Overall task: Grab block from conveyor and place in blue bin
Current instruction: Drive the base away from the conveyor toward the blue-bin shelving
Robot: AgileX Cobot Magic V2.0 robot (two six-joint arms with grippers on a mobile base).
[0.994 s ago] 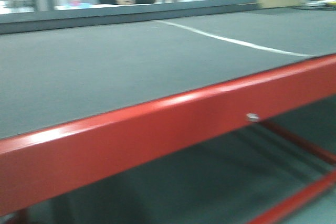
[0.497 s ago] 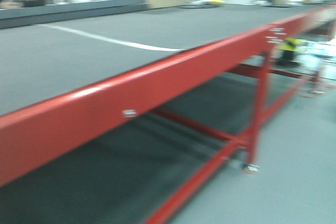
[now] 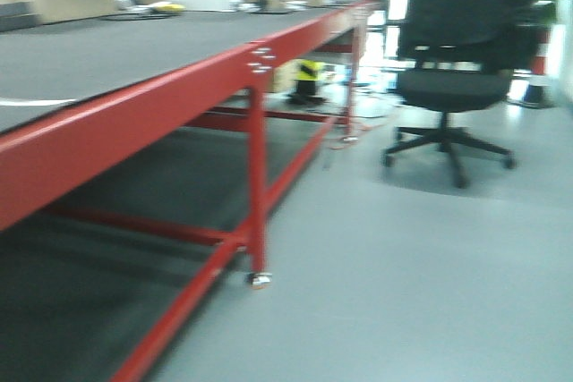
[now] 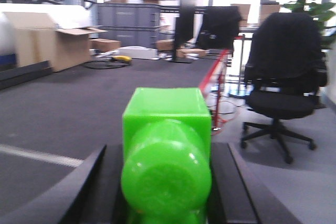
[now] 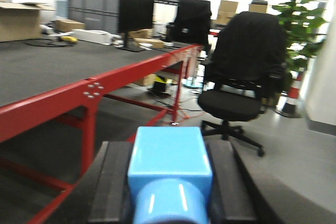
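Two blocks held, green block [image 4: 167, 114] in left hand [image 4: 166, 153], blue block [image 5: 169, 174] in right hand [image 5: 168, 145], office chair [image 3: 457, 51] newly in view

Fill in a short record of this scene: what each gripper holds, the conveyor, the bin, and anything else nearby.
left gripper: shut on a green block
right gripper: shut on a blue block
conveyor: dark grey belt with a red edge, no block on the visible part
blue bin: not in any view
nearby: black office chair on the grey floor
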